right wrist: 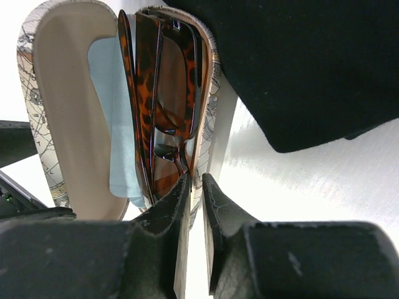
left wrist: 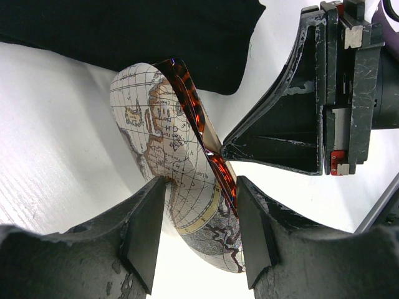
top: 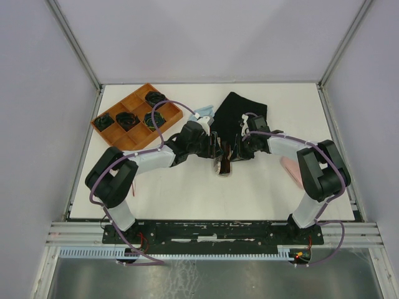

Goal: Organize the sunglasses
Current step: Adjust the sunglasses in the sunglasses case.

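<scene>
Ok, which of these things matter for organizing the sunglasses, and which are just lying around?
In the job: tortoiseshell sunglasses; map-print case holding them; left gripper part open around that case; right gripper pinching its rim.
Lying about: black cloth; pink case; divider tray with dark items.

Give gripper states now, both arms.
Left gripper: part open around the map-printed hard glasses case.
Right gripper: pinching that case's rim beside the tortoiseshell brown-lensed sunglasses.
</scene>
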You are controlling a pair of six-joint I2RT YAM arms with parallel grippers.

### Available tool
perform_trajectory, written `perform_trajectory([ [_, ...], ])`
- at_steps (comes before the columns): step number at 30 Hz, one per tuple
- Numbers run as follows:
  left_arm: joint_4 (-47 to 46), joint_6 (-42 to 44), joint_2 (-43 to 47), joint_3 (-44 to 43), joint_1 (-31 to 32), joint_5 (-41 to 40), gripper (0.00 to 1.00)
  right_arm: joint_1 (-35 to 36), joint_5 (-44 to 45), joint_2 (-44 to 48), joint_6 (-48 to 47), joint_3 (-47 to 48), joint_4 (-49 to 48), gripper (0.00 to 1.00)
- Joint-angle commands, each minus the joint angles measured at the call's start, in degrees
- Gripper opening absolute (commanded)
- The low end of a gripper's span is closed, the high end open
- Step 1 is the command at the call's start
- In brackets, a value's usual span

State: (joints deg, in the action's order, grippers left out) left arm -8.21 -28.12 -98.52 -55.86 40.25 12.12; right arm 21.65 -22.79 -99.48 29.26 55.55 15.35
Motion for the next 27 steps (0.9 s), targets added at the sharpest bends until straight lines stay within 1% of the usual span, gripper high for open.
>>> perform_trajectory([
  [1,-1.48,0.35,1.9,-0.18,-0.19,0.27,0.57,0.47,1.27,1.04,-0.1,2.3,-2.26,0.21],
  [6,-1.39,0.43,1.97,-0.13,-0.17,0.25,0.57,0.42,2.27,1.49,-0.07,2.29,-2.26,0.23],
  [16,-1.61,0.35,2.01,-0.02,-0.18,0.36,0.57,0.49,2.22,-0.82,0.05,3.46,-2.94,0.26],
  [27,-1.64,0.33,1.89,-0.05,-0.22,0.71,0.57,1.04,2.75,-3.73,-0.3,4.9,-2.67,0.27],
])
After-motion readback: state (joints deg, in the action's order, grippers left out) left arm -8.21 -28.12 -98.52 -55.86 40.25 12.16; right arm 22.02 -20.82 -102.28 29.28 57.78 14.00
